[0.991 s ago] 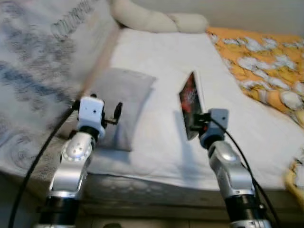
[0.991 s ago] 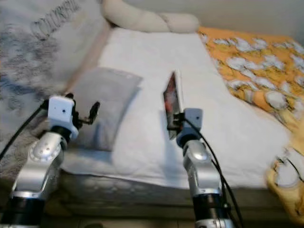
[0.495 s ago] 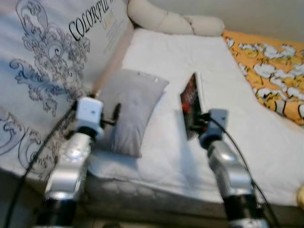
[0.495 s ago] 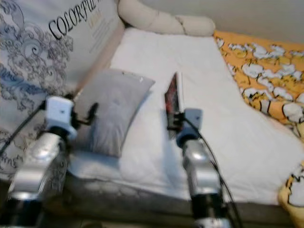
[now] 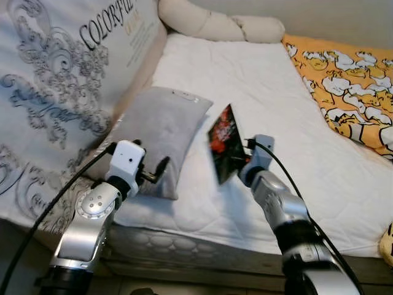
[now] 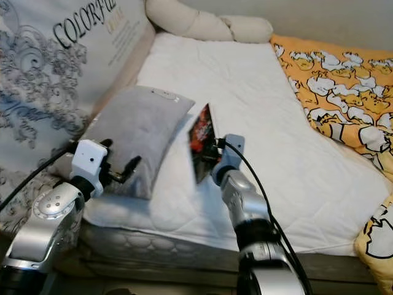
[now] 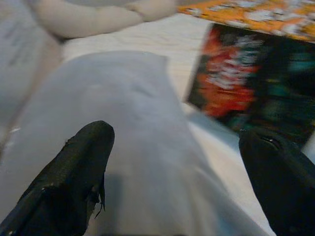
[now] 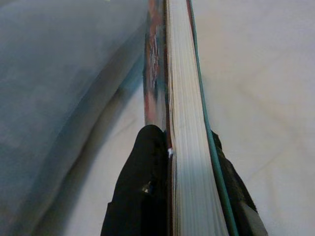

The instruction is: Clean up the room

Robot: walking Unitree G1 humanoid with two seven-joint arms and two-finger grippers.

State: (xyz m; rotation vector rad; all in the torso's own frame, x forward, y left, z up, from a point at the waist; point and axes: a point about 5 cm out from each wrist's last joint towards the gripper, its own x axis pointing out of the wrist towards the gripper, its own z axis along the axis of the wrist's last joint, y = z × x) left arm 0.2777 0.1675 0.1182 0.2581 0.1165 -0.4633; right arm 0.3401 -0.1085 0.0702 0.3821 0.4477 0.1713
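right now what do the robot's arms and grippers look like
Both arms are silver metal with rounded joints and black bands lower down. The left gripper has a white boxy wrist block, the right gripper a grey one. Both have black fingers, and a black cable runs along each arm.

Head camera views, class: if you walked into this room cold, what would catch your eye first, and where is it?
First, the book with a red and black cover, held upright above the white mattress in the right gripper. Beside it lies a grey pillow, with the open left gripper at its near edge. At the far right, a bright orange cartoon-print blanket stands out.
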